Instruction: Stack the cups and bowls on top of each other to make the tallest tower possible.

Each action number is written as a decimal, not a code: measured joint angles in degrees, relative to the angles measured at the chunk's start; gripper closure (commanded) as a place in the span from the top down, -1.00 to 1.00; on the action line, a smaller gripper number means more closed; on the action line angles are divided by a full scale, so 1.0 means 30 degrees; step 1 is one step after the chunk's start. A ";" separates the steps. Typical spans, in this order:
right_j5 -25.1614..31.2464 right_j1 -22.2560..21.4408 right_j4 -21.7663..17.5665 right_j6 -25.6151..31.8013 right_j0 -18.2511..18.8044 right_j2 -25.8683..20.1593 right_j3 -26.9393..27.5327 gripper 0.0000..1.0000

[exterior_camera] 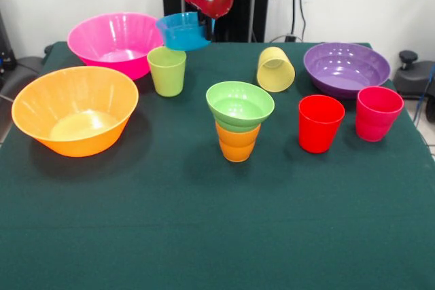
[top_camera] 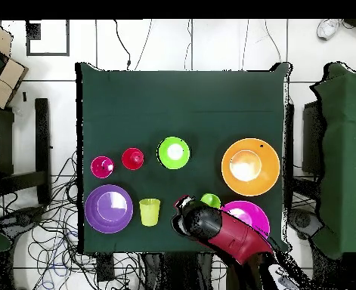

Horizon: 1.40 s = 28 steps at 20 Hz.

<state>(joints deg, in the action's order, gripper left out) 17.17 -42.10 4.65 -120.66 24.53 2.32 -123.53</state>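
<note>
Blue bowl [exterior_camera: 182, 30] aloft, tool-held [exterior_camera: 204, 26]

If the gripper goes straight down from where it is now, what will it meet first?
Probably the lime green plastic cup. The gripper, holding the small blue plastic bowl, hangs just above and behind it. Depth is unclear, so it might instead reach the green tablecloth.
</note>
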 measured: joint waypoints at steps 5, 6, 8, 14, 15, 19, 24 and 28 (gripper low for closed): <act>0.0000 -0.0273 -0.0249 0.0000 0.0069 0.0107 -0.0008 -1.00; 0.0000 -0.0334 -0.0285 0.0000 0.0073 0.0146 -0.0006 -1.00; 0.0000 -0.0532 -0.0348 0.0000 0.0073 0.0242 -0.0008 -1.00; 0.0004 -0.0899 -0.0371 0.0000 0.0073 0.0374 -0.0011 -1.00; 0.0004 -0.0925 -0.0371 0.0000 0.0073 0.0379 -0.0011 -1.00; 0.0004 -0.1140 -0.0371 0.0000 0.0073 0.0432 -0.0011 -1.00; 0.0004 -0.1148 -0.0371 0.0000 0.0041 0.0459 -0.0014 -1.00; 0.0004 -0.1185 -0.0371 0.0000 0.0002 0.0465 -0.0011 -1.00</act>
<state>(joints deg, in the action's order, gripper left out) 17.18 -45.66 3.54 -120.66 24.54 3.71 -123.57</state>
